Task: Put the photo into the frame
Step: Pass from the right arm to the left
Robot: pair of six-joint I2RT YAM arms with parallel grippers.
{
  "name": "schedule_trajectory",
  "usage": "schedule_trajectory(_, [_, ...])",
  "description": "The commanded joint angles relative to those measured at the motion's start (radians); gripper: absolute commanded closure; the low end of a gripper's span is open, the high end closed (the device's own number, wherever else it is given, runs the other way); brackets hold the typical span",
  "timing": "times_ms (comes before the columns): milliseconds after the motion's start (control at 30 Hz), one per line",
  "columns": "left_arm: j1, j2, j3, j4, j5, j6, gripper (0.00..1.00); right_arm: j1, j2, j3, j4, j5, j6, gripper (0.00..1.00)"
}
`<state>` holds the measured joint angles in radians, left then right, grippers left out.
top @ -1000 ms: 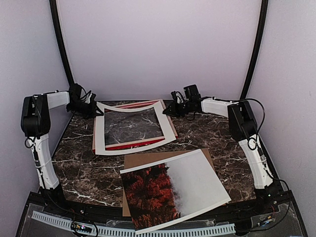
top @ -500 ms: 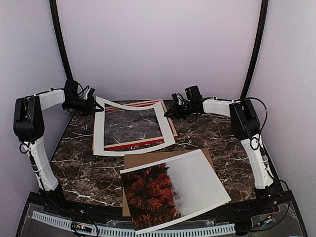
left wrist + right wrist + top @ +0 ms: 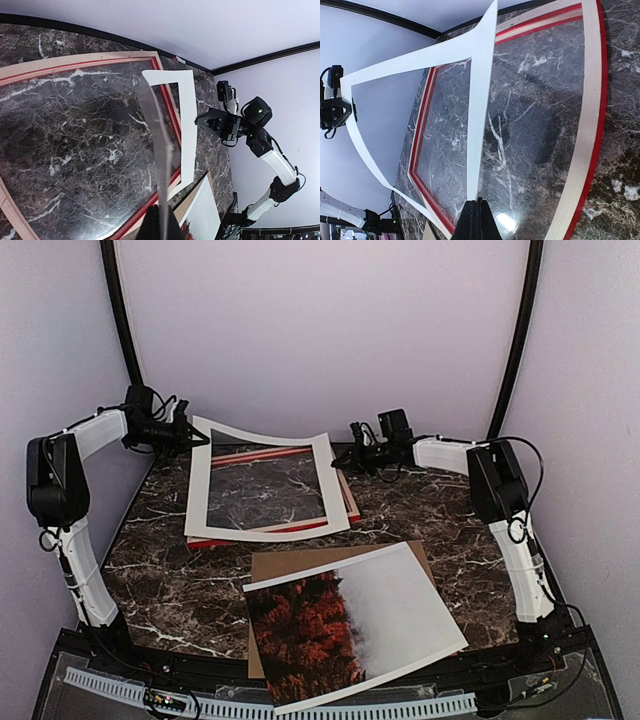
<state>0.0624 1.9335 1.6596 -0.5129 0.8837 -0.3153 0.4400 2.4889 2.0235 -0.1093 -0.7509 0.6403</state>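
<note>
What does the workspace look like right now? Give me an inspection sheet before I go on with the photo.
Surface: dark marble table.
Job's things: photo face up on the brown backing board, near the bases; frame flat at the far side, no photo in it.
Clutter: nothing seen.
Tools: left tool and right tool each shut on a far corner of the white mat, its far edge raised above the frame.
Cables: black cables loop along the right arm.
Surroundings: pale walls, black curved poles.
</note>
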Motion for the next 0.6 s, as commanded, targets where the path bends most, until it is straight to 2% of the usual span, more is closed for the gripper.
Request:
schedule_trajectory(0, [0.005, -0.02, 0.05, 0.019, 0.084, -0.054, 1.0, -0.005, -0.034, 0.039, 0.06, -0.043, 0.047, 1.0])
schedule_trajectory(333, [0.005, -0.03, 0.084, 0.021, 0.12, -0.098, 1.0, -0.018, -0.031, 0.034, 0.105, -0.094, 0.132, 1.0])
schedule_trajectory(567, [0.002, -0.1, 0.075, 0.012, 0.144, -0.108, 1.0, -0.023, -0.07, -0.021, 0.106, -0.111, 0.138, 1.0])
